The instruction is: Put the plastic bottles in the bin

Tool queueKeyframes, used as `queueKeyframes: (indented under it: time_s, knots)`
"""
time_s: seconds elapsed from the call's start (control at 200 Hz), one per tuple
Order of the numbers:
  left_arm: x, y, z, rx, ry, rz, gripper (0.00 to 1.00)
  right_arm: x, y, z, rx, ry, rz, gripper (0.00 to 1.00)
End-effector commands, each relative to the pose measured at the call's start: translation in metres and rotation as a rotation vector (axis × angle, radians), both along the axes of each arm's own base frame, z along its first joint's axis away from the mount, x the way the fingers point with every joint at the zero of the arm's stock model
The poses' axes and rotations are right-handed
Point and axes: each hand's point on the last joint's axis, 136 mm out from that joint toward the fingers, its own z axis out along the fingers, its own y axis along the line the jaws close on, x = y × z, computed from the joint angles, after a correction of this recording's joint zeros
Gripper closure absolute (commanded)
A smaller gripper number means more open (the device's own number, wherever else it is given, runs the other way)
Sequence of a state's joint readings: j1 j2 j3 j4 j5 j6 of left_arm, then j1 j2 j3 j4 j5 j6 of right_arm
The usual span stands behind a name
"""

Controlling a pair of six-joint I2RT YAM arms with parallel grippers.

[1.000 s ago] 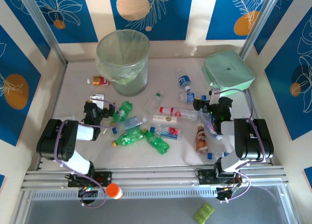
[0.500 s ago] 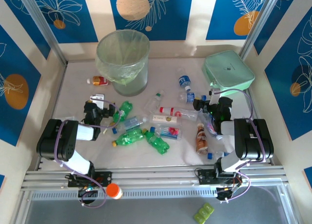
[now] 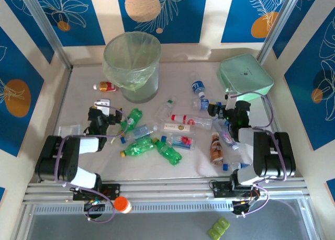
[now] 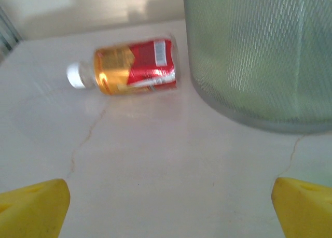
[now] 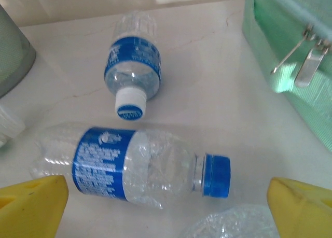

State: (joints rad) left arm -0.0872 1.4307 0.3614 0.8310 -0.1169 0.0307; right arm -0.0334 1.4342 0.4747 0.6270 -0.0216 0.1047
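The bin [image 3: 132, 62], a translucent basket with a pale green liner, stands at the back left, and its wall [image 4: 259, 56] looms close in the left wrist view. Plastic bottles lie scattered: a red-labelled one [image 3: 104, 86] [image 4: 132, 67] left of the bin, green ones [image 3: 135, 116] [image 3: 168, 152] mid-table, and two blue-labelled clear ones [image 5: 132, 168] [image 5: 132, 61]. My left gripper [image 3: 102, 106] [image 4: 168, 207] is open over bare table, short of the red-labelled bottle. My right gripper [image 3: 220, 108] [image 5: 168, 209] is open, the nearer blue-labelled bottle lying just ahead of its yellow fingertips [image 5: 31, 204].
A mint-green case [image 3: 245, 75] [image 5: 290, 51] sits at the back right, close to the right gripper. Flat clear packets [image 3: 179, 128] and a brown-labelled bottle [image 3: 216, 146] lie mid-table. Walls close in the table on three sides.
Both arms have shifted slightly. Both stay open and no bottle has moved.
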Motion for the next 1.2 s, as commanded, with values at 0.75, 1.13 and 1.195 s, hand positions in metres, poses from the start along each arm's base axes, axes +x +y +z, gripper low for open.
queueKeyframes:
  time_s: [0.75, 1.13, 1.195]
  knots:
    - [-0.176, -0.137, 0.281, -0.416, -0.097, -0.58, 0.01, -0.199, 0.215, 0.261, -0.153, -0.153, 0.549, 0.01]
    - [-0.151, -0.17, 0.254, -0.572, 0.19, -0.544, 0.01, -0.09, 0.132, 0.194, 0.13, 0.275, 0.201, 0.01]
    - [-0.145, -0.168, 0.24, -0.577, 0.212, -0.505, 0.01, -0.078, 0.127, 0.183, 0.123, 0.315, 0.157, 0.01]
